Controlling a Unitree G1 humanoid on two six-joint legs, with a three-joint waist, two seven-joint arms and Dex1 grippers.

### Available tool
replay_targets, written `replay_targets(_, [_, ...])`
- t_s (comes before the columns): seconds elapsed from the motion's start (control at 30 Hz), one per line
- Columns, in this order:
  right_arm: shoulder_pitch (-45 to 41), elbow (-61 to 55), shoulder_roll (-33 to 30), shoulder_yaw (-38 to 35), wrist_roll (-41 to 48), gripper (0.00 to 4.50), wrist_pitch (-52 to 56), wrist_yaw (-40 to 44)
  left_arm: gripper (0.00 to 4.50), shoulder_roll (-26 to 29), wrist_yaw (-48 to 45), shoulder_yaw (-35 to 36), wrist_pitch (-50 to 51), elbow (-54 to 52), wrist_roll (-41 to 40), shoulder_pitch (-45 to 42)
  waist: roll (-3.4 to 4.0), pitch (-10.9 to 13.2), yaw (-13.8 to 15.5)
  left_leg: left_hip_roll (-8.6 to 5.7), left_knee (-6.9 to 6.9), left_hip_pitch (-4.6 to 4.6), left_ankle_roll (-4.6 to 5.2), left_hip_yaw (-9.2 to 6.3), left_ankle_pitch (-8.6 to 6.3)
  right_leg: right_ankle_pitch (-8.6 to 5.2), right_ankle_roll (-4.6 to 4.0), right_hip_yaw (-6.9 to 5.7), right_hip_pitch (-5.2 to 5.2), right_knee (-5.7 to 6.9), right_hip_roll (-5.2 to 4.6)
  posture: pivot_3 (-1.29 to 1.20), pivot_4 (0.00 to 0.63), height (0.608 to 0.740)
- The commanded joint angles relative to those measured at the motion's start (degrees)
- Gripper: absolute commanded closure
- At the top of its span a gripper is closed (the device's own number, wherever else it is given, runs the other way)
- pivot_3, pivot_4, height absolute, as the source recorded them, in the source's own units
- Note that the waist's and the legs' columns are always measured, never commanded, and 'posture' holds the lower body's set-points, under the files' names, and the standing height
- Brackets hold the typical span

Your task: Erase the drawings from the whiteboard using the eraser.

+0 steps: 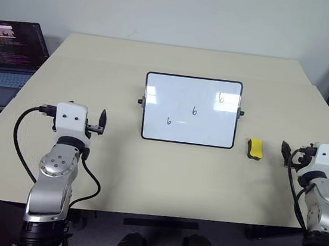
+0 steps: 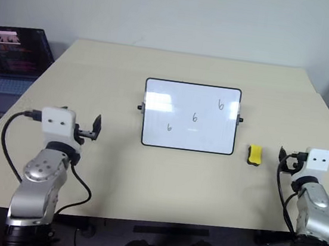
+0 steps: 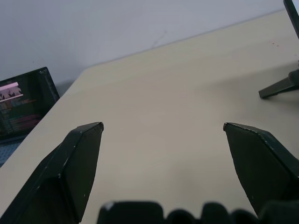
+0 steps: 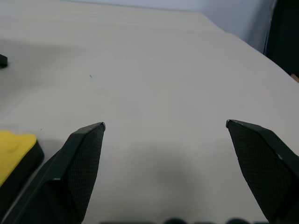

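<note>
The whiteboard (image 1: pixel 190 110) stands propped up at the middle of the table, with three small black "6" drawings (image 1: pixel 195 110) spread across its face. The yellow eraser (image 1: pixel 255 148) lies flat on the table just right of the board. My right gripper (image 4: pixel 165 125) hovers open, right of the eraser and apart from it; the eraser (image 4: pixel 14 144) shows beside one fingertip in the right wrist view. My left gripper (image 3: pixel 163 127) is open and empty over the table, left of the board.
An open laptop (image 1: pixel 10 56) with a dark screen sits off the table's far left corner. The beige table (image 1: pixel 146 175) stretches wide around the board. A black foot of the board's stand (image 3: pixel 280 86) appears in the left wrist view.
</note>
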Motion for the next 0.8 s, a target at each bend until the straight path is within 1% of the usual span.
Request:
replay_targets(0.03, [1.3, -7.3, 0.3, -2.5, 3.2, 0.01, 4.6, -1.1, 0.0, 0.1, 0.6, 0.0, -2.9, 1.8, 1.3, -1.6, 0.0, 0.0, 0.0, 0.0, 0.0, 0.01, 0.0, 0.01, 0.0, 0.0, 0.0, 0.0, 0.0, 0.0, 0.0, 0.0, 0.15, 0.74])
replay_targets(0.1, [2.4, -8.9, 0.7, -2.7, 2.9, 0.01, 5.7, -2.4, 0.0, 0.4, 1.4, -0.1, -5.4, 4.5, 2.5, -2.2, 0.0, 0.0, 0.0, 0.0, 0.01, 0.01, 0.0, -0.01, 0.0, 0.0, 0.0, -0.03, 0.0, 0.02, 0.01, 0.0, 0.15, 0.74])
replay_targets(0.23, [3.1, -15.0, 2.2, -1.3, 2.9, 0.01, 8.8, -4.1, 0.0, 1.2, -0.1, 2.7, -6.5, 5.0, 0.3, -2.5, 0.01, 0.0, 0.0, 0.0, 0.0, 0.0, 0.0, -0.01, 0.0, 0.0, 0.0, -0.03, -0.02, 0.01, 0.01, 0.0, 0.15, 0.74])
replay_targets(0.37, [2.1, -18.7, 4.2, -0.5, 5.2, 0.01, 12.8, -4.3, 0.0, 3.0, -4.9, 5.2, -6.7, 4.5, -4.8, -4.4, 0.01, 0.0, 0.0, 0.01, 0.0, -0.01, 0.0, -0.01, 0.0, 0.0, 0.0, -0.04, -0.03, 0.01, 0.0, 0.0, 0.15, 0.74])
replay_targets(0.5, [2.1, -21.7, 5.8, 1.9, 5.2, 0.01, 15.0, -4.5, 0.0, 5.4, -8.7, 5.3, -7.1, 4.5, -6.9, -6.7, 0.01, 0.0, 0.0, 0.0, 0.0, -0.01, 0.0, -0.04, 0.0, 0.0, 0.0, -0.06, -0.03, 0.01, 0.02, 0.0, 0.15, 0.74])
replay_targets(0.57, [1.8, -24.2, 6.0, 2.4, 5.5, 0.01, 16.2, -4.8, 0.0, 6.0, -11.4, 5.0, -8.2, 5.1, -9.2, -9.0, 0.0, 0.0, 0.0, -0.01, 0.0, -0.03, 0.0, -0.04, 0.0, 0.0, 0.0, -0.06, -0.03, -0.01, 0.01, 0.0, 0.15, 0.74])
replay_targets(0.67, [1.8, -28.7, 7.1, 2.1, 6.3, 0.01, 18.1, -6.9, 0.0, 6.1, -14.9, 2.3, -10.9, 8.3, -9.5, -13.1, 0.0, 0.0, 0.2, -0.04, 0.01, -0.07, 0.0, -0.07, 0.0, 0.0, 0.01, -0.1, -0.04, -0.03, 0.01, 0.0, 0.15, 0.74])
replay_targets(0.8, [2.1, -34.3, 8.7, 4.7, 5.9, 0.01, 21.2, -8.6, 0.0, 5.9, -21.7, -0.9, -11.1, 9.0, -13.1, -17.2, 0.0, 0.0, 0.1, -0.03, 0.0, -0.07, -0.01, -0.1, 0.0, 0.0, 0.01, -0.11, -0.04, -0.03, 0.02, 0.0, 0.15, 0.74])
